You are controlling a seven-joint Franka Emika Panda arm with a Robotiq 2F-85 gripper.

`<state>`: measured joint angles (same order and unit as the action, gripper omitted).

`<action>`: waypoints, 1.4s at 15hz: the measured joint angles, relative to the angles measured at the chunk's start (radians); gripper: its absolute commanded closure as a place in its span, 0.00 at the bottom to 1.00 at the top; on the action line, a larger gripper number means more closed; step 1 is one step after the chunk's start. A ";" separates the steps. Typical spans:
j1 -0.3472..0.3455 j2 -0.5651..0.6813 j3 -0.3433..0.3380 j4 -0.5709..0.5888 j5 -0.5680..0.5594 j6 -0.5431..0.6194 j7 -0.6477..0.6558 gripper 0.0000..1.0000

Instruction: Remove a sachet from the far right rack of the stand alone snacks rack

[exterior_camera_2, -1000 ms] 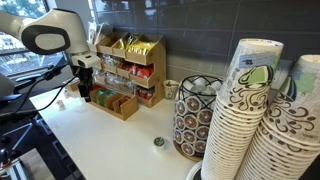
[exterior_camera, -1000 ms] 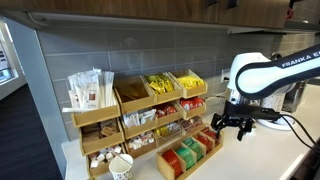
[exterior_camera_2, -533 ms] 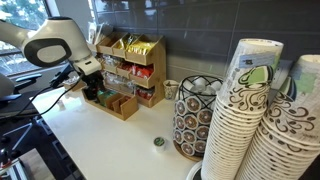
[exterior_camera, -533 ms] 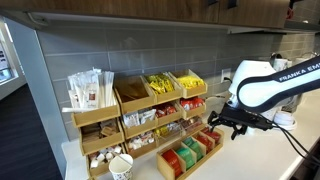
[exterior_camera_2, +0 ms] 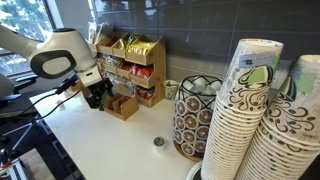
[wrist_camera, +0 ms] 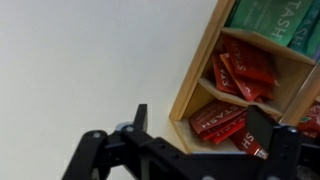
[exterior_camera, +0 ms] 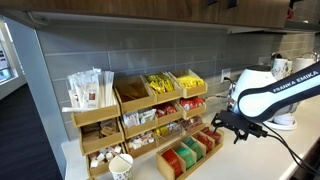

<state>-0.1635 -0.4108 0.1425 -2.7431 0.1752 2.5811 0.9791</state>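
Note:
The low wooden snacks rack (exterior_camera: 188,156) stands on the counter before the taller organiser; it also shows in an exterior view (exterior_camera_2: 122,107). Its end slot (wrist_camera: 190,95) holds small red sachets (wrist_camera: 215,118). My gripper (wrist_camera: 200,130) is open and astride the slot's outer wall. The left finger (wrist_camera: 140,122) hangs over bare counter. The right finger (wrist_camera: 265,128) is over the red sachets. Nothing is gripped. In both exterior views the gripper (exterior_camera: 222,123) (exterior_camera_2: 97,96) hangs at the rack's end.
Green sachets (wrist_camera: 272,15) fill the farther slots. The three-tier wooden organiser (exterior_camera: 140,108) stands against the wall. A paper cup (exterior_camera: 121,167) is at the rack's other end. A wire basket of coffee pods and stacked cups (exterior_camera_2: 250,110) stand further along the counter.
The arm has swung lower and its elbow has shifted outward. The gripper has moved a little closer to the end of the low rack. It stays open.

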 measured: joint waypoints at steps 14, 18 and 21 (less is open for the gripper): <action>-0.033 0.080 -0.001 0.000 -0.061 0.042 0.282 0.14; -0.031 0.106 -0.009 0.000 -0.059 0.097 0.328 0.18; -0.029 0.119 -0.013 0.004 -0.057 0.126 0.360 0.21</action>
<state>-0.1926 -0.2914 0.1291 -2.7394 0.1181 2.7071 1.3396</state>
